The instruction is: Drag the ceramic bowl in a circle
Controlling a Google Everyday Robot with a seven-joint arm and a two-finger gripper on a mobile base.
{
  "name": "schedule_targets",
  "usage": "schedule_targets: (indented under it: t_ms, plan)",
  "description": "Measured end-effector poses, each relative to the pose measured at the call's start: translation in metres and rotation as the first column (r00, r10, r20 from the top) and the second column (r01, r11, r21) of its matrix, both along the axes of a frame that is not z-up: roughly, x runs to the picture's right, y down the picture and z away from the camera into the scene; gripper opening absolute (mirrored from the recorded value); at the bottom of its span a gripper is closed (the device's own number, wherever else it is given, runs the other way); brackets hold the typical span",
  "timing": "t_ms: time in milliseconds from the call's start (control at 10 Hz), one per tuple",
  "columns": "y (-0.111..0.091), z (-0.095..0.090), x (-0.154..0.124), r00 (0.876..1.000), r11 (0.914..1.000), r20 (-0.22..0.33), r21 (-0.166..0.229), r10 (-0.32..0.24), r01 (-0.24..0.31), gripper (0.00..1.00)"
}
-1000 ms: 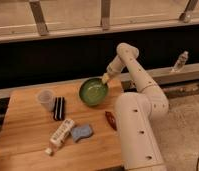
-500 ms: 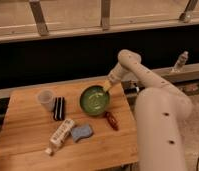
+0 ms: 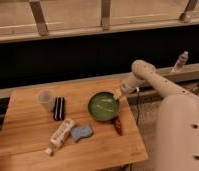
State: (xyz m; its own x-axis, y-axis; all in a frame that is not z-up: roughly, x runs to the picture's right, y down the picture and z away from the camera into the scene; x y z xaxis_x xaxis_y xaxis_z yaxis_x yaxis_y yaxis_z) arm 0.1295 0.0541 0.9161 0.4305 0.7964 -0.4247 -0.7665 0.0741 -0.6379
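Observation:
The ceramic bowl (image 3: pixel 104 106), round, shallow and glossy green, sits on the wooden table (image 3: pixel 28 142) right of centre. My gripper (image 3: pixel 118 94) reaches down from the right and meets the bowl's far right rim, shut on that rim. The white arm runs up and to the right from there, and its large body fills the right side of the view.
A translucent cup (image 3: pixel 45 99) and a black flat object (image 3: pixel 59 108) stand left of the bowl. A white bottle (image 3: pixel 62 133) and a blue sponge (image 3: pixel 82 132) lie in front. A red object (image 3: pixel 117 125) lies just beside the bowl's front edge. A bottle (image 3: pixel 180 61) stands on the ledge behind.
The bowl has slid toward the front and right of the table with the gripper on its rim. It now lies closer to the red object.

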Motion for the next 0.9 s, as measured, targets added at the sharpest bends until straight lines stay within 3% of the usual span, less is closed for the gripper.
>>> schedule_targets:
  t_ms: [300,500,900]
  plan:
    - [-0.037,0.032,0.013,1.000,0.9999,-0.015,-0.009,-0.010,0.010,0.00]
    - [-0.053,0.050,-0.001,0.998,0.9981,0.009,-0.023,-0.057,0.057,0.00]
    - [-0.044,0.051,-0.024,0.993,0.9927,0.047,-0.046,-0.110,0.112,0.00]
